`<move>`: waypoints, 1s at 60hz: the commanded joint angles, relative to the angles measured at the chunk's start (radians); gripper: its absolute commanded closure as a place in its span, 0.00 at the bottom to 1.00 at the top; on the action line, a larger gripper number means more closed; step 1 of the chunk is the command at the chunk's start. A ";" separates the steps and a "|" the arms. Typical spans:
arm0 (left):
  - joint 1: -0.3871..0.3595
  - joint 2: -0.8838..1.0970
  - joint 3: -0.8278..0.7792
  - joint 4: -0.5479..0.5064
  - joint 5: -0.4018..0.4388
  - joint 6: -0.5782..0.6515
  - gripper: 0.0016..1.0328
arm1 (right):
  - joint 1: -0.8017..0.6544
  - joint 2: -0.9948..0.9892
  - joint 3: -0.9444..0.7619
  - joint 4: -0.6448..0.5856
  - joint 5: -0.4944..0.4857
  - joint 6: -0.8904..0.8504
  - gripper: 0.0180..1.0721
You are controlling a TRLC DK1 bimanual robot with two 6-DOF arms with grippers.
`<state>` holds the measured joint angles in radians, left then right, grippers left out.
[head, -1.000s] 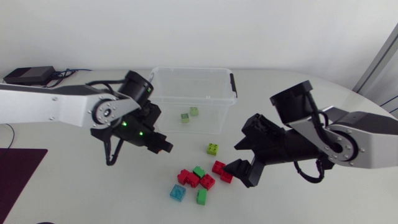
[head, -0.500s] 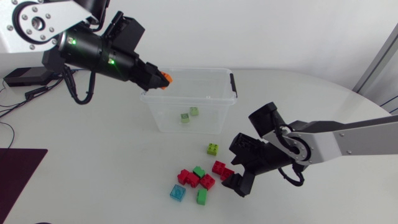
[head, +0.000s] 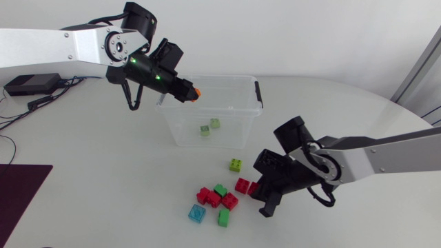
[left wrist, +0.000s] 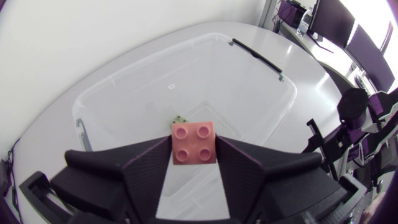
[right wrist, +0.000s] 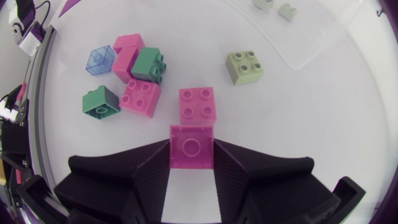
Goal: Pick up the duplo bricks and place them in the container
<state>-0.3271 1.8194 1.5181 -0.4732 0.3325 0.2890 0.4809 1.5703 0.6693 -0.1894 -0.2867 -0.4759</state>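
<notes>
Moved: left gripper point(head: 189, 94), clamping orange square duplo brick point(left wrist: 194, 143), further over clear plastic container point(head: 207, 77)
Right gripper point(head: 262, 197): pinching red duplo brick point(right wrist: 191, 147)

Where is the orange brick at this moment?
In the head view, the orange brick is clamped between the left gripper's fingers, above the left half of the clear container.

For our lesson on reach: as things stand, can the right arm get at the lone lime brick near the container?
Probably not yet: the right gripper is shut on a red brick. The lime brick itself lies free on the table, nothing on or against it.
</notes>
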 commanded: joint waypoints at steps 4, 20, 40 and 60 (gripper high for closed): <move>0.010 0.035 0.060 0.008 0.005 0.013 0.03 | -0.024 -0.133 0.013 -0.079 0.001 0.008 0.81; 0.014 -0.281 -0.174 -0.079 0.005 0.134 0.04 | -0.051 -0.303 0.187 -0.209 0.000 0.069 0.81; -0.030 -0.489 -0.535 -0.266 0.014 0.349 0.04 | -0.077 -0.219 0.400 -0.108 0.009 0.184 0.81; -0.207 -0.345 -0.590 -0.255 -0.049 0.036 0.04 | -0.031 0.054 0.573 0.088 0.146 0.252 0.77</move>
<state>-0.4919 1.4281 0.9455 -0.7242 0.3035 0.4015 0.4324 1.5604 1.1946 -0.1329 -0.1665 -0.2497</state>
